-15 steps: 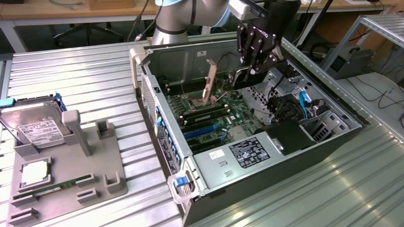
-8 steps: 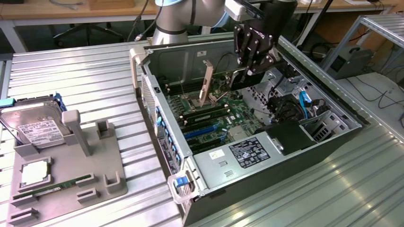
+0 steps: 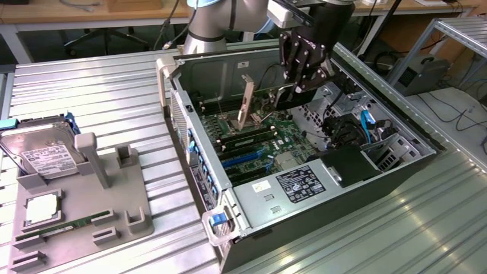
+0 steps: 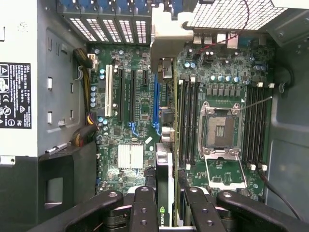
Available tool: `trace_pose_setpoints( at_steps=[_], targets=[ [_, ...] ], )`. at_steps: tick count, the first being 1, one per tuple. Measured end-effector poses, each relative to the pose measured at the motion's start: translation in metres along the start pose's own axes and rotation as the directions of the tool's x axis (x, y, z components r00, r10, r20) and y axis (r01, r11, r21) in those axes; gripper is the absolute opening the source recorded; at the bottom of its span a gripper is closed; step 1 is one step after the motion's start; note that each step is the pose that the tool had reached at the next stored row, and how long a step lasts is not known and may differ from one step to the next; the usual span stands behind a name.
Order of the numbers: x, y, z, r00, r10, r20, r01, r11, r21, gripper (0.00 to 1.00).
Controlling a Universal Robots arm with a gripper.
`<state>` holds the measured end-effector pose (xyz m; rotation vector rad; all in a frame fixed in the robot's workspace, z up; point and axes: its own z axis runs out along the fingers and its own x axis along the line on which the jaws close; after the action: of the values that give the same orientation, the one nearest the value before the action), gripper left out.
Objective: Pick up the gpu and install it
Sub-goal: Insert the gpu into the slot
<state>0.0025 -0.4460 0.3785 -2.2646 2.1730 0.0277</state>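
the gripper (image 3: 303, 85) is down inside the open computer case (image 3: 403, 165), its fingers (image 4: 145, 208) pressed against both faces of the gpu (image 4: 164, 169) and holding it on edge over the motherboard (image 4: 130, 111). in the exterior view the gpu (image 3: 274, 98) stands upright near the back wall of the case. it is a thin dark card with a green circuit-board edge, and its pale metal end bracket (image 3: 246, 104) is tilted a little and points at the rear slots. from the wrist view the card shows edge-on as a narrow black strip, with a small green logo near the fingers, and it runs just beside the long blue slot (image 4: 155, 104). whether its bottom edge sits in a slot cannot be told. well apart on the ribbed metal table (image 3: 91, 85), a grey holder (image 3: 125, 214) carries a hard drive (image 3: 42, 154) and a green memory stick (image 3: 65, 225).
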Motion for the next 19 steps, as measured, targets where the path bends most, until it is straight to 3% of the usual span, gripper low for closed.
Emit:
trace_pose_setpoints(
  at_steps=[19],
  targets=[
    [0.0, 0.0011, 0.0093, 1.0, 0.0, 0.0001, 0.0, 1.0, 0.0, 0.27]
  ],
)
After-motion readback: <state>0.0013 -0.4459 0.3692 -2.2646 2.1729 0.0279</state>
